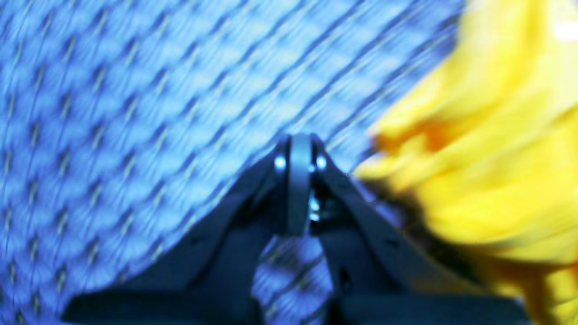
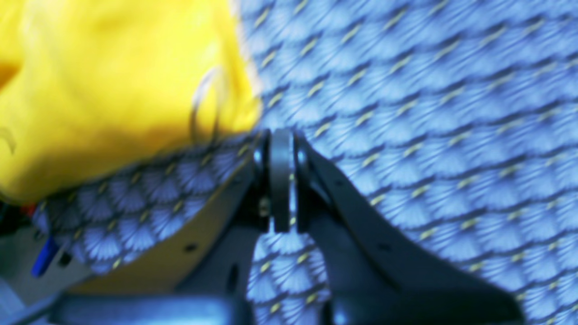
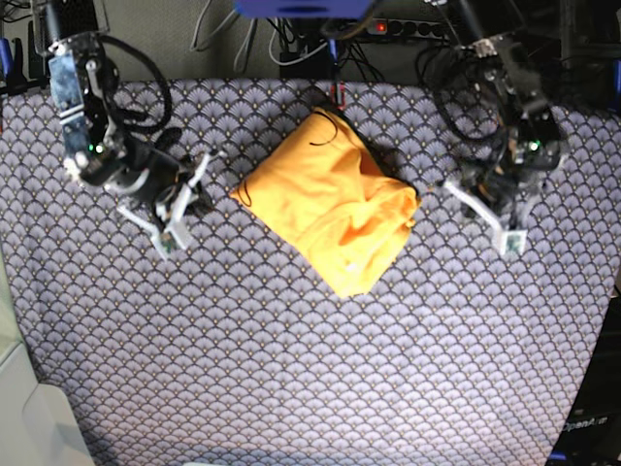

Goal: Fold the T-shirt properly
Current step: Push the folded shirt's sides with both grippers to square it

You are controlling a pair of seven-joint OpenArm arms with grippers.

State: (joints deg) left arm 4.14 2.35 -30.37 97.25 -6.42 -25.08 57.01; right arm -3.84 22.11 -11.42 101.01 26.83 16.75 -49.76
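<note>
The orange-yellow T-shirt lies as a loosely folded, rumpled bundle in the middle of the table in the base view. My right gripper hovers just to its left, shut with nothing in it. My left gripper is just to the right of the bundle, also shut and empty. The left wrist view shows the left gripper with its jaws together over the cloth and the T-shirt to its right. The right wrist view shows the right gripper closed, with the T-shirt up and to its left.
A purple-grey fan-patterned cloth covers the whole table. Cables and a power strip run along the back edge. The table's left edge shows at the lower left of the base view.
</note>
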